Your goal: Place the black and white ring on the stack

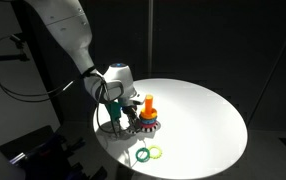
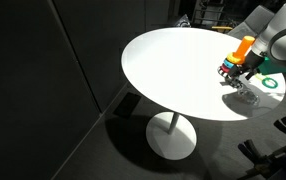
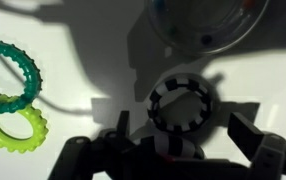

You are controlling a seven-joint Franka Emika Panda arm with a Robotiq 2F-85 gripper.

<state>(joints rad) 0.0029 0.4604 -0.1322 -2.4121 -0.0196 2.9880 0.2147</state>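
The black and white ring [image 3: 181, 105] lies flat on the white table, in shadow, in the wrist view. My gripper [image 3: 176, 125] is open, with one dark finger on each side of the ring and a gap between each finger and the ring. The stack [image 1: 148, 117], an orange peg with coloured rings round its base, stands just beyond the gripper [image 1: 117, 120]. It shows partly at the bottom of the wrist view [image 3: 203, 25] and also shows in an exterior view [image 2: 241, 52].
A plain green ring [image 3: 8, 78] and a plain yellow ring [image 3: 13, 125] lie together on the round white table [image 1: 203, 110], close to its edge and to one side of the gripper. Dark space surrounds the table.
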